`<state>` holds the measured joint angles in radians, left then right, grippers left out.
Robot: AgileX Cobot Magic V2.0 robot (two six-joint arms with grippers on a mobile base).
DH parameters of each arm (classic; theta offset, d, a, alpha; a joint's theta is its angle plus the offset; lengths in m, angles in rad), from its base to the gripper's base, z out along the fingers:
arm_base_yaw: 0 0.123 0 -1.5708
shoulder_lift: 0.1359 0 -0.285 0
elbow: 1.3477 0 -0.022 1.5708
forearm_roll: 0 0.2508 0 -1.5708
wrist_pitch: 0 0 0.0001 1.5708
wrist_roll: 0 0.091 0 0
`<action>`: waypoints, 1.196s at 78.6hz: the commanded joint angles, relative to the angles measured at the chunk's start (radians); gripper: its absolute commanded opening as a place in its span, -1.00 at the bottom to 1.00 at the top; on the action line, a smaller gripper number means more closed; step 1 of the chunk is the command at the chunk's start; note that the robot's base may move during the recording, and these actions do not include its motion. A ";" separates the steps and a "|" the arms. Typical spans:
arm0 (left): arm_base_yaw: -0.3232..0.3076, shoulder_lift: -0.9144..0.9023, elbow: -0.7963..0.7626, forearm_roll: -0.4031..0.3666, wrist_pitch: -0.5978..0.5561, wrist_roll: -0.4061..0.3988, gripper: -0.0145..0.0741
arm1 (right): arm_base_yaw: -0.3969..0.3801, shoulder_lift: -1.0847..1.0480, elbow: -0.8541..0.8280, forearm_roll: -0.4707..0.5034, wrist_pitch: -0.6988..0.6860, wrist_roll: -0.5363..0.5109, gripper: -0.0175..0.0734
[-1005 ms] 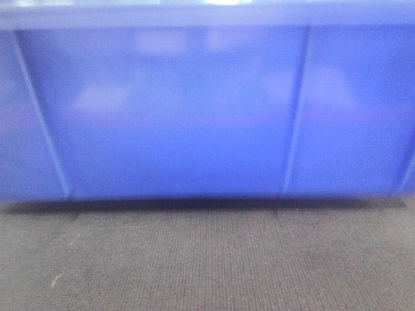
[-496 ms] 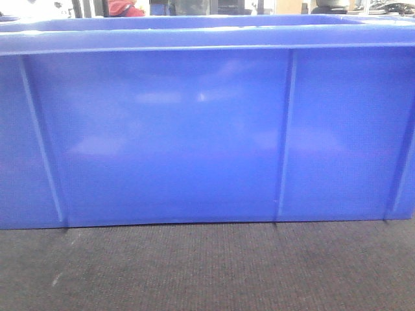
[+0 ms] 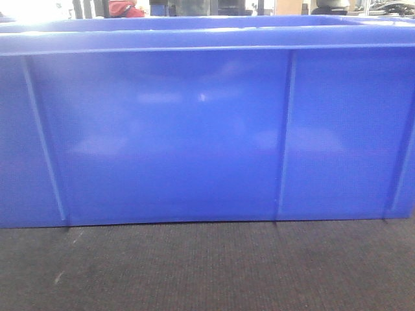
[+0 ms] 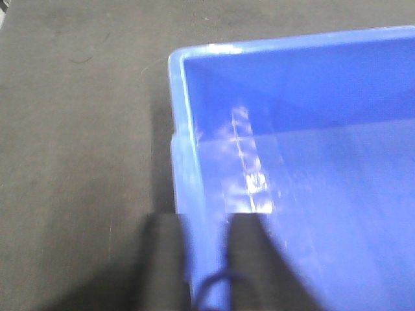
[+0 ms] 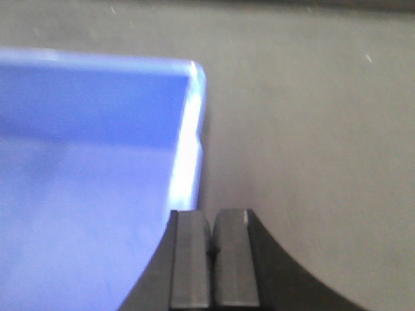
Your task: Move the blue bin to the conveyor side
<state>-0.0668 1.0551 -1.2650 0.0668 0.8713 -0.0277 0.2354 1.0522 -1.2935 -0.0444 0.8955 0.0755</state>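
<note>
Front view shows the blue bin [image 3: 194, 129] sitting flat on the conveyor [image 3: 207, 265]. Left wrist view shows the left gripper [image 4: 206, 259] with jaws clamped on the bin's rim. Right wrist view shows the right gripper [image 5: 213, 259] jaws together beside the other rim.

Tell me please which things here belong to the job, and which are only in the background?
Belong to the job:
- bin
- belt under it
- left gripper, straddling the bin's side wall
- right gripper, at the other wall, fingers close together

Only background:
- red thing behind the bin, too cropped to identify
- blurred clutter along the top edge
</note>
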 commanded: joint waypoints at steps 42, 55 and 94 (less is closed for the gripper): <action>0.004 -0.747 0.756 0.030 -0.306 -0.002 -0.72 | -0.002 -0.736 0.845 -0.033 -0.460 -0.006 -0.81; 0.004 -0.920 0.832 0.033 -0.361 -0.002 -0.72 | -0.002 -0.876 0.891 -0.033 -0.500 -0.006 -0.81; 0.004 -1.049 0.834 0.052 -0.382 -0.002 -0.72 | -0.002 -0.909 0.891 -0.033 -0.529 -0.006 -0.81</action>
<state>-0.0668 0.0121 -0.4328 0.1171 0.5107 -0.0277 0.2354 0.1493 -0.4023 -0.0638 0.3979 0.0738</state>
